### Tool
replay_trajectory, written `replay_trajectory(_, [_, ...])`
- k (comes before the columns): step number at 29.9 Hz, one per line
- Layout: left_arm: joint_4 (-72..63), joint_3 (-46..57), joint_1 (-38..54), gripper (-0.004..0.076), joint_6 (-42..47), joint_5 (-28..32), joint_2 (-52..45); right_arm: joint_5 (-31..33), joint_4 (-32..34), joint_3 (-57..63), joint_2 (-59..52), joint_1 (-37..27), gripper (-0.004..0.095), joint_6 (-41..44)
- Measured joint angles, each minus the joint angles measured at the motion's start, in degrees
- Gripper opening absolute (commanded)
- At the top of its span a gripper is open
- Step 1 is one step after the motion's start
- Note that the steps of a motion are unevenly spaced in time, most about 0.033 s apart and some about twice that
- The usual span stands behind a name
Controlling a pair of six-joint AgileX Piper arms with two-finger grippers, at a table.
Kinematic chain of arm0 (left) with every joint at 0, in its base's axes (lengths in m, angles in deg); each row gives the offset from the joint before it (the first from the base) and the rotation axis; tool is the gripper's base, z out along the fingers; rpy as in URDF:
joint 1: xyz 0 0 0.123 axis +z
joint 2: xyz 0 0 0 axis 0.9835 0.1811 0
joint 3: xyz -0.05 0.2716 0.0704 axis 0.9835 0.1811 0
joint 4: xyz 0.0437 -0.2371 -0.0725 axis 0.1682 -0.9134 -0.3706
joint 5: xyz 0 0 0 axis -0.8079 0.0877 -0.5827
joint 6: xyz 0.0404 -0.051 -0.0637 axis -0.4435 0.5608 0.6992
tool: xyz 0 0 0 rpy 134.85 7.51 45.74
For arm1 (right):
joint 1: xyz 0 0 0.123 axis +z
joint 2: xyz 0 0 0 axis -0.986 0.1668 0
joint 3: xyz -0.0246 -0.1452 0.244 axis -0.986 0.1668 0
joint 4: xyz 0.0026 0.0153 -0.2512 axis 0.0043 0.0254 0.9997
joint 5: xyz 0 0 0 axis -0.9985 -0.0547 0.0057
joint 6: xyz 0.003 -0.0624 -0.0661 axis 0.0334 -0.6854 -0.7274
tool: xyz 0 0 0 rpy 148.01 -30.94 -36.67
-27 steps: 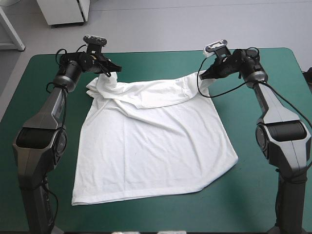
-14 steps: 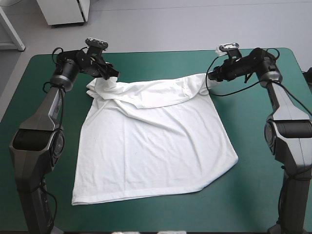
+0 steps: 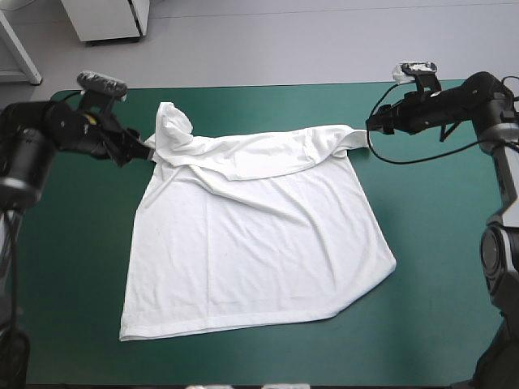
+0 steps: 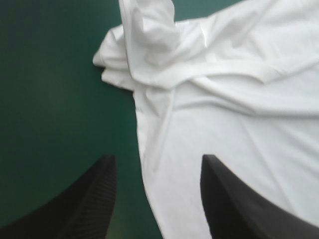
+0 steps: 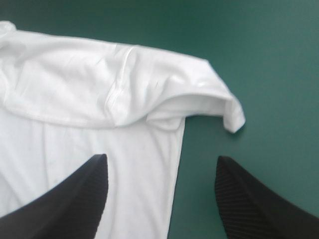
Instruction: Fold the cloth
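Shirt lies in the middle of the table, body spread mostly flat, hem toward the near edge. Far edge is turned over toward near as a rumpled band across the shoulders, so I'd judge a first fold is roughly laid, not neat. Left sleeve stands bunched in a lump at the far-left corner. Right sleeve pokes out at far right, tip curled. Hem runs skewed at the near-right corner. Left to do, by my read: flatten band and sleeves, bring the sides in, fold the length again. No compact bundle yet, so early in the task.

Left end effector sits just left of the shirt's far-left corner, fingers wide apart, nothing held. Its wrist view shows the shirt edge running under the gap between the fingers, not gripped as far as I can tell. Right end effector is just right of the right sleeve, also spread wide and empty, with shirt edge and bare table showing between its fingers.

Versus earlier: both end effectors were in at the far corners, at the sleeves. Now both have pulled outward, left arm swung well left, right arm well right, clear of the cloth. Left sleeve lump now stands free. Right sleeve tip lies drawn out a bit rightward. Shirt body and hem unchanged.
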Motion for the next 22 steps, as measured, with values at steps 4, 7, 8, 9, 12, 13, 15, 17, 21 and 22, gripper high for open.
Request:
replay_trajectory(4, [1.1, 14.0, 0.0, 0.0385, 2.8, -0.9, -12.6, 0.1, 3.1, 12.5, -9.0, 1.5, 0.0593, 0.0])
replay_trajectory(7, [1.7, 22.1, 0.0, 0.0385, 4.5, -1.5, -19.1, 0.0, 6.9, 20.7, -15.5, 4.1, 0.0592, 0.6])
replay_trajectory(8, [1.7, 24.1, 0.0, 0.0385, 4.7, -1.8, -20.4, -0.2, 8.2, 23.3, -17.7, 5.0, 0.0592, 1.2])
replay_trajectory(9, [1.7, 26.4, -0.1, 0.0385, 5.0, -2.1, -21.5, -0.3, 9.6, 25.7, -19.8, 6.0, 0.0593, 2.0])
replay_trajectory(12, [1.9, 31.7, -1.2, 0.0385, 6.3, -3.1, -22.9, -0.5, 14.0, 31.2, -25.3, 9.1, 0.0592, 4.7])
replay_trajectory(13, [1.9, 32.9, -1.9, 0.0385, 6.6, -3.6, -22.9, -0.5, 15.1, 32.5, -26.6, 10.1, 0.0592, 5.8])
replay_trajectory(15, [1.8, 34.7, -3.3, 0.0385, 7.6, -4.8, -22.9, -0.6, 17.9, 35.1, -29.1, 12.6, 0.0592, 8.0])
replay_trajectory(17, [1.8, 36.1, -4.4, 0.0385, 8.4, -6.1, -22.9, -0.6, 20.5, 37.1, -30.9, 15.1, 0.059, 9.9])
replay_trajectory(21, [1.9, 38.8, -5.5, 0.0385, 9.4, -6.7, -22.9, -0.4, 25.6, 39.9, -32.6, 18.6, 0.059, 12.6])
replay_trajectory(22, [1.9, 39.9, -5.6, 0.0385, 9.4, -6.6, -23.0, -0.4, 26.4, 40.2, -32.7, 19.1, 0.0591, 13.0])
